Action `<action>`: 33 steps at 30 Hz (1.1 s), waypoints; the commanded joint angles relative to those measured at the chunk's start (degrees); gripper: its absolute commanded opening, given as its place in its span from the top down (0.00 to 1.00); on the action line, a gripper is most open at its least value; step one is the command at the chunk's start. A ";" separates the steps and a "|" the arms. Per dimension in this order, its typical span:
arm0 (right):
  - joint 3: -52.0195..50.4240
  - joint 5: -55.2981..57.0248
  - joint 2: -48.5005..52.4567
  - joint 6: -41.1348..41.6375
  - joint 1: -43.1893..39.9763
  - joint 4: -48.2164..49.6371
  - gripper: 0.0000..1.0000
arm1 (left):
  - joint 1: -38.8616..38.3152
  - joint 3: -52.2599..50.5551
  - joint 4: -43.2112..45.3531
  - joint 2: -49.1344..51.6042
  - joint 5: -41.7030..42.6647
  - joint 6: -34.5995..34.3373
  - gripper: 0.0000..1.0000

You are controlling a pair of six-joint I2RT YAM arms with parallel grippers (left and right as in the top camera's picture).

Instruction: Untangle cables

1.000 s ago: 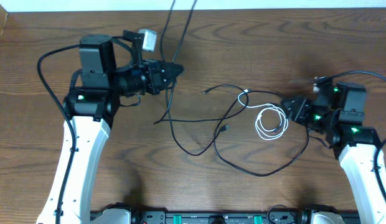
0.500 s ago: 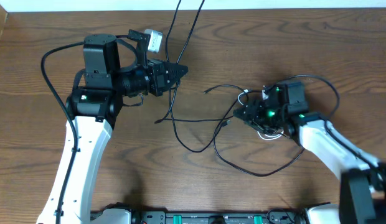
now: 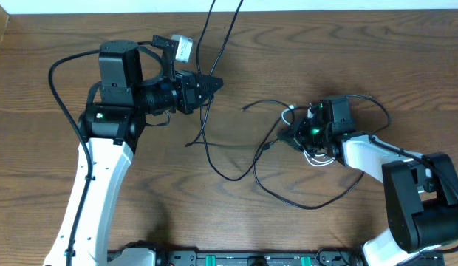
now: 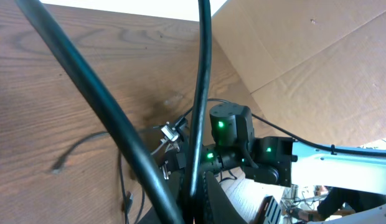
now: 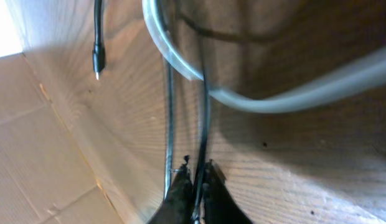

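Vs 0.5 s ago: left claw (image 3: 213,83) hasn't budged, while right claw (image 3: 290,137) has only nudged over the tangle and right arm (image 3: 417,196) has swung into frame behind it. Right claw is pinched nearly closed on a thin black cable (image 5: 204,124) down at the worktop (image 3: 362,59), with the white cable (image 5: 261,102) curving just ahead of its tips. Left claw is clenched on a second black cable (image 3: 202,122), which runs up past it off the top edge and trails down below it onto the worktop.

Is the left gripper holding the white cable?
No, the white cable lies by the right gripper, while the left gripper pinches a black cable.
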 commanded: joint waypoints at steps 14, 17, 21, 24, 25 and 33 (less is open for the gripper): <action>3.34 3.96 -21.18 -20.31 -1.62 -9.70 0.99 | 0.04 0.90 0.13 0.00 1.09 0.79 0.93; 3.63 13.11 -29.55 -24.85 -1.11 -16.55 0.98 | 0.04 0.90 0.15 0.00 1.09 0.81 0.92; 3.63 15.04 -37.38 -30.05 -1.05 -20.81 0.98 | 0.04 0.90 0.15 0.00 1.09 0.81 0.92; 3.63 8.59 -41.18 -36.00 -0.94 -22.12 0.99 | 0.04 0.90 0.28 0.00 1.09 0.79 0.93; 3.63 6.12 -41.75 -37.29 -0.94 -22.21 0.99 | 0.04 0.90 0.44 0.00 1.09 0.74 0.92; 3.61 4.28 -41.70 -45.70 6.01 -32.02 0.99 | 0.04 0.90 3.98 0.00 -2.21 -3.78 0.93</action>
